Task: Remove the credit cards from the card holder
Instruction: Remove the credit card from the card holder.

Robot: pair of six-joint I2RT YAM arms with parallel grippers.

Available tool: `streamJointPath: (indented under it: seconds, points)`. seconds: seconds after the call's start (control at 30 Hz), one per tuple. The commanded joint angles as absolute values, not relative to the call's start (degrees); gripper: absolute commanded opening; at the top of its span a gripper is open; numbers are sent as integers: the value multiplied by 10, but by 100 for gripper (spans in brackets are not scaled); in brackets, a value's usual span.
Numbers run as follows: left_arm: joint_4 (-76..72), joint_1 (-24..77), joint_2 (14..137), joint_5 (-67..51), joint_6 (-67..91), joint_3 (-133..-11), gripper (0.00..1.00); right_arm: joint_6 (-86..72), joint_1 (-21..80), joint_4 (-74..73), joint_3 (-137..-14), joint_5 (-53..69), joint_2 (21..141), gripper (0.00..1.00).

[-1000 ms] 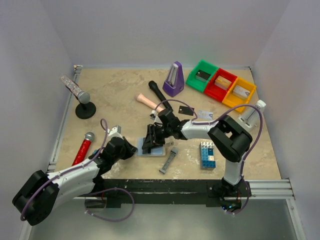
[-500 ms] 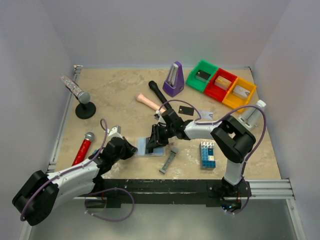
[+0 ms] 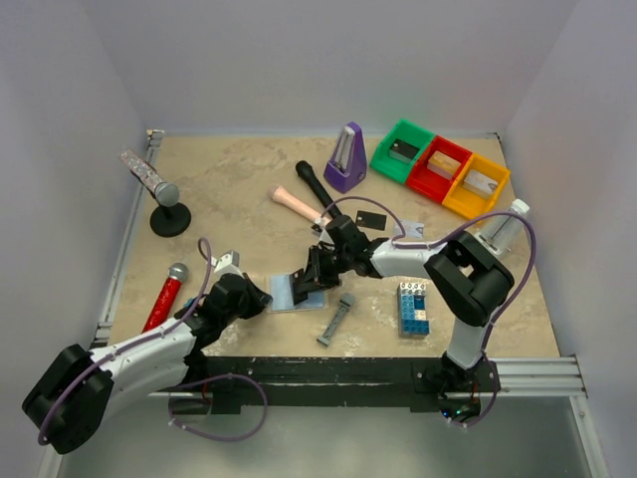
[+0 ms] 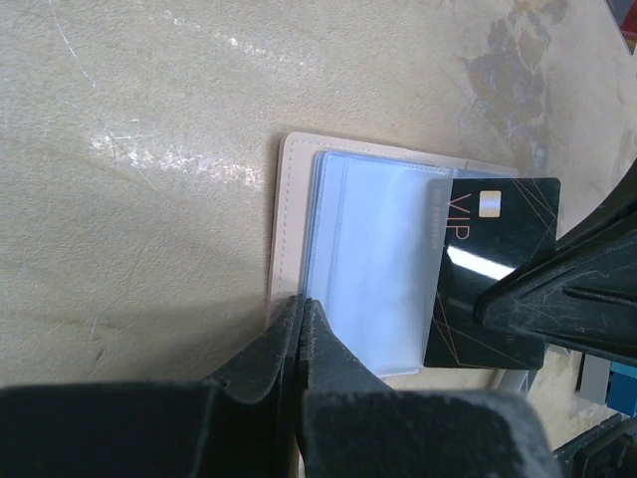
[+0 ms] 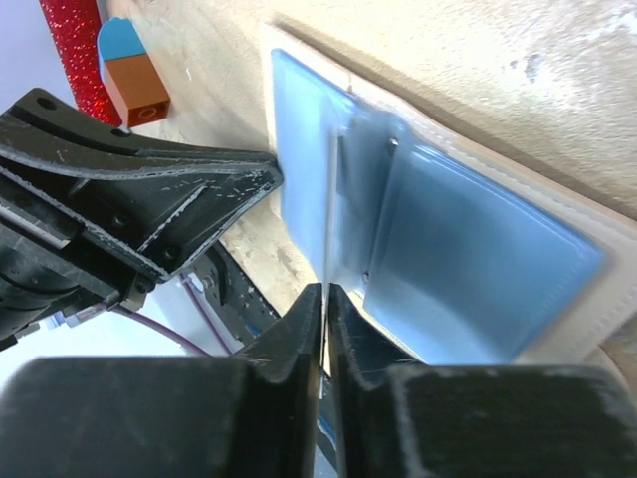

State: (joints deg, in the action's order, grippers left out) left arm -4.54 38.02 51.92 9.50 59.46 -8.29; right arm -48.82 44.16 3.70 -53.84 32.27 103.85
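Pinning the holder (image 4: 368, 259) at its edge, the shut left hand (image 4: 301, 317) anchors it; the right hand (image 5: 325, 295) clamps the half-out card (image 4: 498, 229).

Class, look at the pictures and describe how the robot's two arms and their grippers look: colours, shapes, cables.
The left arm and right arm both have pale grey links joined by bulky black joints. A thin purple cable loops along each. The left gripper and right gripper are black, each with two flat, tapering, scuffed fingers.
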Motion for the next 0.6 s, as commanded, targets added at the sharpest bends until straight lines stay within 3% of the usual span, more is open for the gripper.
streamJointPath:
  seconds: [0.0, 0.07, 0.4, 0.5, 0.57]
  points:
    - [25, 382, 511, 115, 593, -75, 0, -477, 434, 30, -529, 301, 1013, 5]
    - [31, 382, 504, 116, 594, -76, 0, -475, 432, 26, -527, 297, 1009, 0]
    - [88, 382, 447, 127, 580, -105, 0, -441, 403, -29, -514, 282, 948, 0]
    - [94, 381, 419, 126, 570, -119, 13, -417, 399, -66, -520, 272, 920, 0]
    - [102, 381, 409, 121, 562, -134, 26, -396, 398, -97, -533, 270, 901, 0]
